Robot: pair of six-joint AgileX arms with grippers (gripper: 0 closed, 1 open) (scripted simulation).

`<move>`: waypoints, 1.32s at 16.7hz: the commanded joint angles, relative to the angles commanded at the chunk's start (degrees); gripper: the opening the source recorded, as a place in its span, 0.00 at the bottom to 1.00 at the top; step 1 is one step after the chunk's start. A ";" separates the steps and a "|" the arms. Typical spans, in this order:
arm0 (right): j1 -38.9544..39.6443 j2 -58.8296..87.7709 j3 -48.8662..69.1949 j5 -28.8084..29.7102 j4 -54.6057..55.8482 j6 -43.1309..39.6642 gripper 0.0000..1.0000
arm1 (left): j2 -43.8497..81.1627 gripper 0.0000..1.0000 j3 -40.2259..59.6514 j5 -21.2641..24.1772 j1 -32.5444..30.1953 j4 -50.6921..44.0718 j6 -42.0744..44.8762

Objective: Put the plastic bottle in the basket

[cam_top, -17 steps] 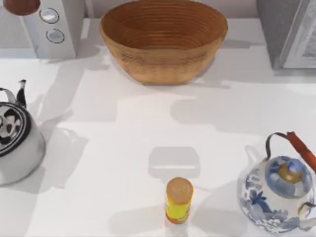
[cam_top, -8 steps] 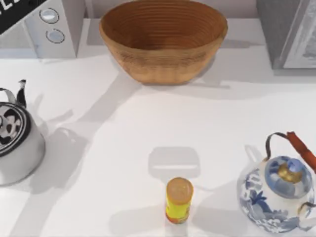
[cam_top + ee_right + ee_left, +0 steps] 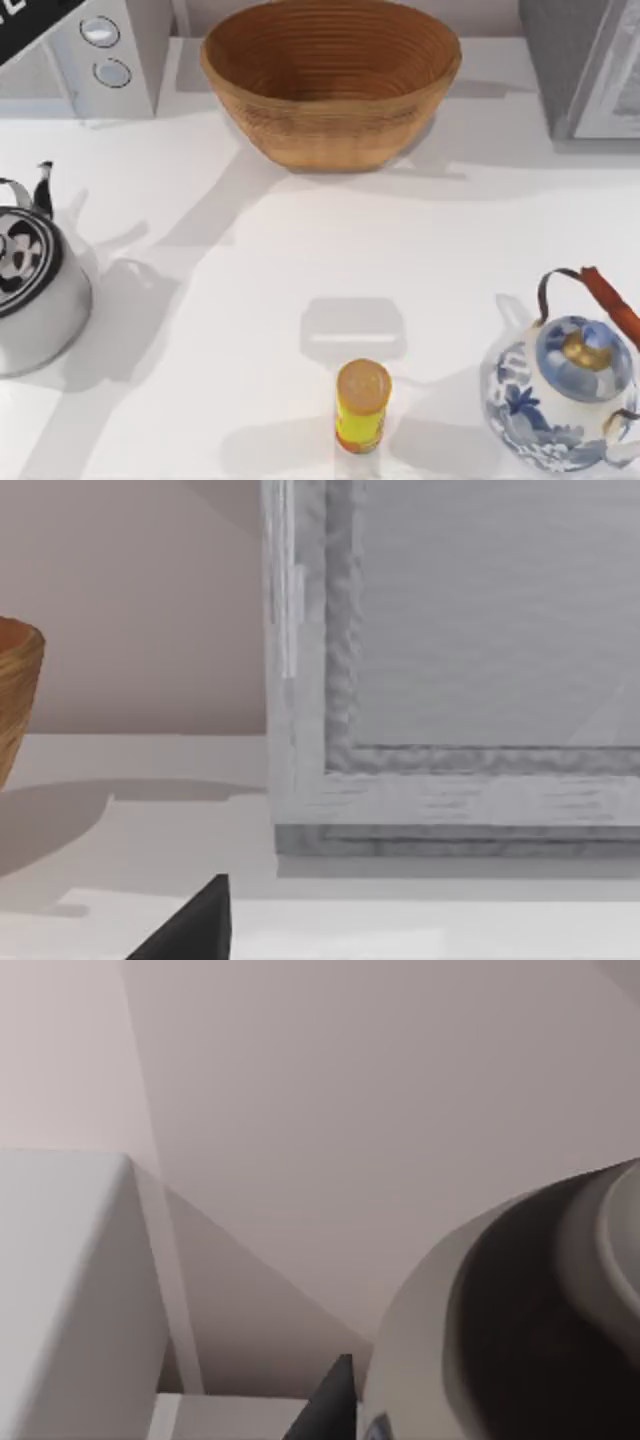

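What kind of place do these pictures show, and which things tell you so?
Probably a rendered kitchen counter: a white table carrying a round woven wicker basket, a blue-and-white porcelain teapot, a steel kettle with a black lid and a white appliance with two round dials.

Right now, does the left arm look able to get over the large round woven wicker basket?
Probably yes. The left arm is at the table's far left corner, above the white appliance. The tan wicker basket stands just right of it, open-topped, and nothing tall stands between them.
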 joint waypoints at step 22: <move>0.00 0.00 0.00 0.00 0.00 0.00 1.00 | 13.11 0.15 2.43 0.38 -1.34 13.46 2.11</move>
